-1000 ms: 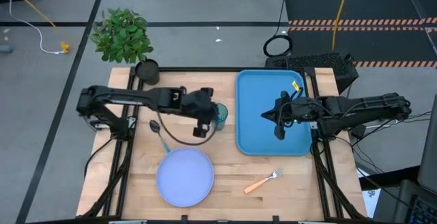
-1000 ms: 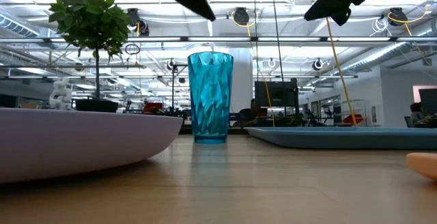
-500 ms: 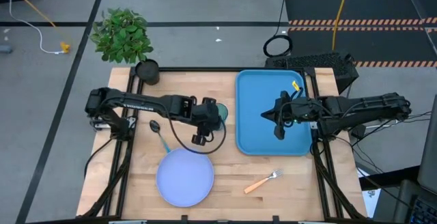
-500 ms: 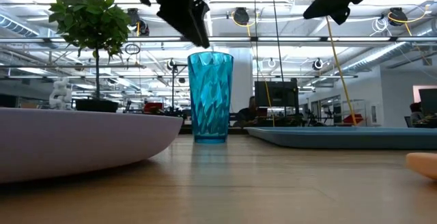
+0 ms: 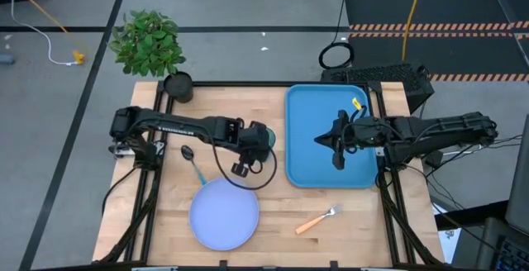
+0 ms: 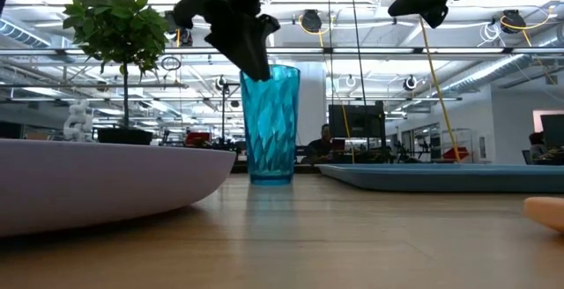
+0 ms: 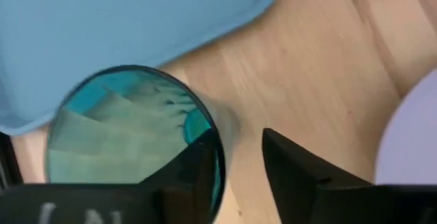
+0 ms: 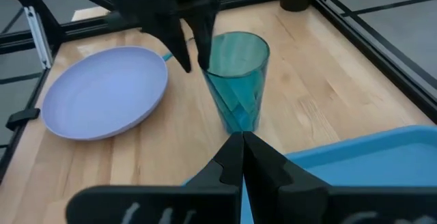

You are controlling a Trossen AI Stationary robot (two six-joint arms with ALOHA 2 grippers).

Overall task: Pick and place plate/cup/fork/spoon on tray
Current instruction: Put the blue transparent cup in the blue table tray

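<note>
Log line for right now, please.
left gripper: straddling cup rim, open | right gripper: shut, over tray | tray: bare

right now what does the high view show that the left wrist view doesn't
Only the high view: the fork, the spoon, the potted plant and the right end effector above the tray. Only the left wrist view: one left finger inside the cup's rim, the other outside it. Both: cup, tray, plate, table.
</note>
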